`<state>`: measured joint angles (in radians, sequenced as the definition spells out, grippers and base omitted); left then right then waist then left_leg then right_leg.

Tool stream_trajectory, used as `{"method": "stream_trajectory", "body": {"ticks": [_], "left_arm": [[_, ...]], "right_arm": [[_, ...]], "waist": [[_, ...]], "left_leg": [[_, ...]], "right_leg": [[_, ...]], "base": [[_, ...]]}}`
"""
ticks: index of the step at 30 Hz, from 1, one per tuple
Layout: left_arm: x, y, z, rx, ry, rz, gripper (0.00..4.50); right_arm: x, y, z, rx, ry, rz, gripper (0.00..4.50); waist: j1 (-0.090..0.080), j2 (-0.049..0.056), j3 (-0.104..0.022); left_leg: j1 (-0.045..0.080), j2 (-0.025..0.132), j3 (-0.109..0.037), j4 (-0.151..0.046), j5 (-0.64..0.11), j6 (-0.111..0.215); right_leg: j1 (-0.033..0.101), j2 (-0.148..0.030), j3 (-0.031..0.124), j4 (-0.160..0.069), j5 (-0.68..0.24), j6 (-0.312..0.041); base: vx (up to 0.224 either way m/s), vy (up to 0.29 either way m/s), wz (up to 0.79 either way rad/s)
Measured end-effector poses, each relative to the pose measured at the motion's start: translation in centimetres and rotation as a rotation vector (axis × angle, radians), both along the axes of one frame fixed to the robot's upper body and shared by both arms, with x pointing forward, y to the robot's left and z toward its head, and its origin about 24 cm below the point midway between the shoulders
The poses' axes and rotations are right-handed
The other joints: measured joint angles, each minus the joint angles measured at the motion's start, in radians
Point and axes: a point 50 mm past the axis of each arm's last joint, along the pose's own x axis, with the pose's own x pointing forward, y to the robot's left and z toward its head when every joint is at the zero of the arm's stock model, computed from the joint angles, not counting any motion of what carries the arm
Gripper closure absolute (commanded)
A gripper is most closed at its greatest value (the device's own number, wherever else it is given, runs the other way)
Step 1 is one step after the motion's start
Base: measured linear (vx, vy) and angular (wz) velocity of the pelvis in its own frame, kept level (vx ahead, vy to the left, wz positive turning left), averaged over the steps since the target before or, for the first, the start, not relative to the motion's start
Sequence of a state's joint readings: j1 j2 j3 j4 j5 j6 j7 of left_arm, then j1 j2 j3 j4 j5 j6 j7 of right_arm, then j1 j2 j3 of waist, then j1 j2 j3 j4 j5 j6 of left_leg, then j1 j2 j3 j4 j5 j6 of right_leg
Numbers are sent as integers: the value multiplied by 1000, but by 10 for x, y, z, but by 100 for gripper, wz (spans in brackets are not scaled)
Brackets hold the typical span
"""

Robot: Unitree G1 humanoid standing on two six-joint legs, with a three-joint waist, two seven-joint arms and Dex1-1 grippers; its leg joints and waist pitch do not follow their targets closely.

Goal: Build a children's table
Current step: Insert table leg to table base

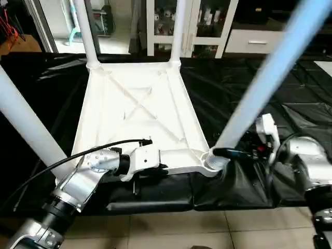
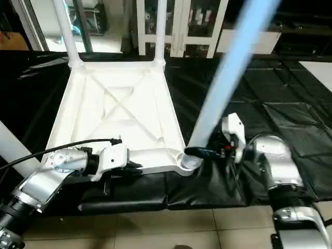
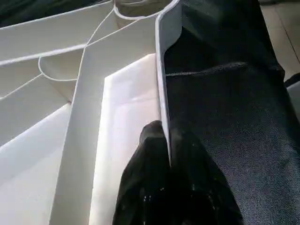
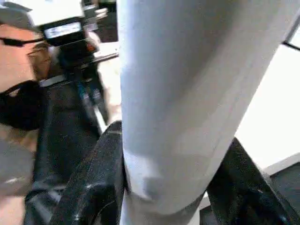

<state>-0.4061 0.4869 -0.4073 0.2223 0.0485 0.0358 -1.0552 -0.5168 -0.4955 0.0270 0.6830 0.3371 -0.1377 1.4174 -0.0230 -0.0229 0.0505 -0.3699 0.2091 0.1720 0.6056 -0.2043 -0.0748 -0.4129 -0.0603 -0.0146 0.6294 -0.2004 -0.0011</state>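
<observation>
The children's table top (image 1: 140,109) lies upside down on black cloth, its ribbed underside facing up. Two legs (image 1: 85,31) (image 1: 179,28) stand in the far corner sockets, and a third leg (image 1: 26,124) rises at the near left. A fourth leg (image 1: 264,78) leans up to the right out of the near right socket (image 1: 212,162). My right gripper (image 1: 228,152) is shut on this leg just above the socket, with its black fingers (image 4: 93,183) on either side of the tube. My left gripper (image 1: 160,167) is shut on the top's near rim (image 3: 161,70).
The black cloth (image 1: 249,93) covers the low work surface and ends at a padded near edge, with tiled floor (image 1: 207,228) below it. A white glass-door cabinet (image 1: 207,26) stands behind the table. A black cable (image 1: 78,155) arcs over my left forearm.
</observation>
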Motion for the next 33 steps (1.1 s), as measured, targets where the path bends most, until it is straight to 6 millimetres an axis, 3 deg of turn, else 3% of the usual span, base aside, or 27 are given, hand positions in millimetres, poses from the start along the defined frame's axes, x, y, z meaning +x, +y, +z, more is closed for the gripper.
{"method": "stream_trajectory", "body": {"ticks": [5,19,33], "left_arm": [[0,0,0,2,4,-6,450],[-1,1,0,4,-2,-16,450],[0,1,0,11,-10,-9,450]], "right_arm": [[-1,3,-3,12,20,13,264],[-15,7,-11,75,53,41,264],[-17,9,-26,173,32,-98,264]], "waist": [[2,-6,-4],[3,-5,-4],[1,-6,-4]], "left_leg": [[1,0,0,-3,0,-1],[1,0,0,-8,0,-1],[2,0,-1,-10,0,-1]], "right_leg": [[0,1,0,0,0,0],[0,1,-1,-3,-1,2],[0,1,0,-7,-2,3]], "base": [[0,0,0],[0,0,0],[0,0,0]]}}
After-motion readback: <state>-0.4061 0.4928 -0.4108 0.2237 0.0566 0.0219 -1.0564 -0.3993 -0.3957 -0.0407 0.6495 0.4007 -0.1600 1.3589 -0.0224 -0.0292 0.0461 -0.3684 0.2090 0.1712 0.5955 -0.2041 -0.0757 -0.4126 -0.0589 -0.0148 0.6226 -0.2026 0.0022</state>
